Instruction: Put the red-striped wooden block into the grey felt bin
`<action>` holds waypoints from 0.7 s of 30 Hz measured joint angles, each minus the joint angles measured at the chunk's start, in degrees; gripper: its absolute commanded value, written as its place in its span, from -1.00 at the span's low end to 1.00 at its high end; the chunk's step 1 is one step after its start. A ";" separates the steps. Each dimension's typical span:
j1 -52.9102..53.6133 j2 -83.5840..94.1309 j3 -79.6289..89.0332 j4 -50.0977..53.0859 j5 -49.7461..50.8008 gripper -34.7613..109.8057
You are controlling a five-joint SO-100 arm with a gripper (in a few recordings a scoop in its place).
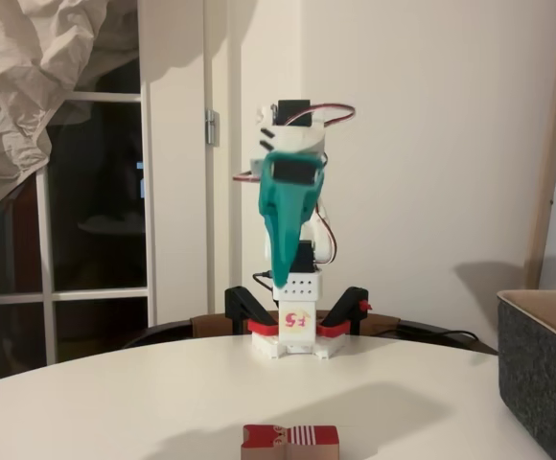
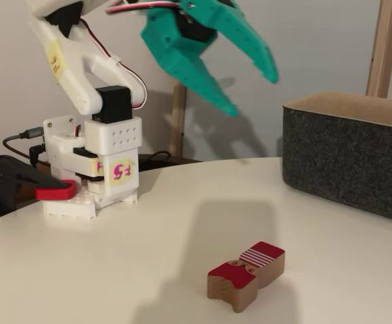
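Your arm stands folded at the back of a round white worktop (image 1: 144, 393), with its teal tool (image 2: 250, 84) raised high in the air. In a fixed view taken from the side, the two teal fingers (image 2: 253, 47) are spread wide apart and hold nothing; they point down and to the right, well above the surface. In the front-facing fixed view the tool (image 1: 283, 273) appears edge-on, hanging nose-down in front of the white arm.

The red-striped wooden block (image 2: 245, 275) lies flat on the worktop near the front edge, well apart from the tool and the arm's base. It shows red ends and a pale band with thin red stripes.

The grey felt bin (image 2: 348, 158) sits at the right side of the worktop in both fixed views, upright, its tan lining visible at the rim. The block lies outside it, apart from its wall.

A black clamp (image 2: 10, 179) with a red pad grips the arm's base.
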 measured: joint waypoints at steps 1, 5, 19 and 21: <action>-0.35 -1.05 -0.62 2.64 -0.62 -0.18; -0.26 -6.33 -4.39 8.53 -1.76 -0.18; -1.85 -28.56 -16.61 12.92 -2.29 -0.15; -1.93 -30.76 -17.58 12.92 -2.55 -0.14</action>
